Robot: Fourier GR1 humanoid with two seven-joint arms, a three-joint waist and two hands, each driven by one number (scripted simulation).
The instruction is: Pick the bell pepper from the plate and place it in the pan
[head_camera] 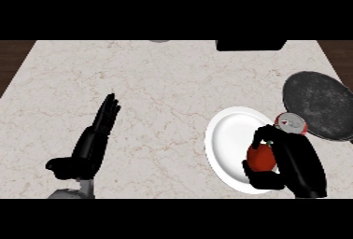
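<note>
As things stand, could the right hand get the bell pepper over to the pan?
Probably yes. The right hand is curled round the bell pepper over the plate, and the pan lies just beyond. Only a small can stands between them.

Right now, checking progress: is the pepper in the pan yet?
No. The pepper is over the plate, right hand curled round it.

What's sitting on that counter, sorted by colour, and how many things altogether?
Red: 2, the bell pepper held by the right robot hand, and a small can with a red side
White: 1, the plate
Dark grey: 1, the pan
Black: 1, an object at the far edge
Grey: 1, an object just showing at the far edge
Total: 6
</note>
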